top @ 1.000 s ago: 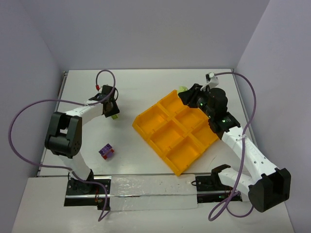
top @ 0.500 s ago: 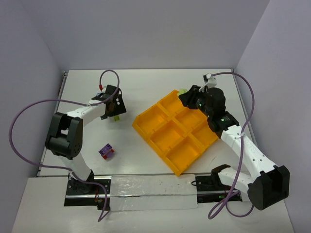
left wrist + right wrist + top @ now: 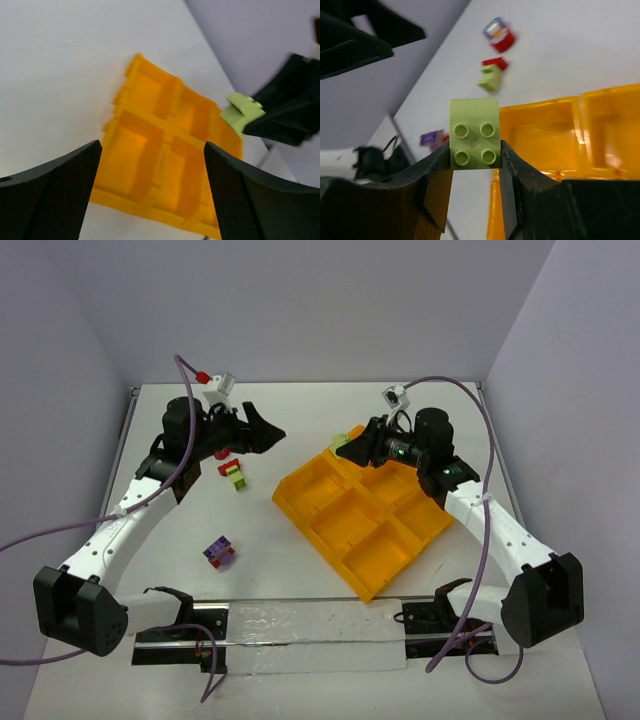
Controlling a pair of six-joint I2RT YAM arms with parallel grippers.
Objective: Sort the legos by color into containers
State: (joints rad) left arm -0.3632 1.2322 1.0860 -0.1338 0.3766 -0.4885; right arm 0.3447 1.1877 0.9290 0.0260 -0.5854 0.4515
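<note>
Right wrist shows 4 studs on green brick point(image 3: 474, 131).

In the left wrist view the tray point(image 3: 150, 150) is blurred and runs off the bottom edge, and the left gripper's fingers point(image 3: 55, 195) are cropped at both lower corners. The right gripper point(image 3: 250, 120) is a dark smear cut by the right edge.

In the right wrist view its fingers hide the lower sides of the yellow-green brick point(image 3: 474, 134) and half cover a purple clump point(image 3: 432, 137). Farther out on the desk point(image 3: 570, 40), the red and green pair point(image 3: 491, 75) is blurred. A purple-and-red blob point(image 3: 499, 35) is too smeared to identify.
</note>
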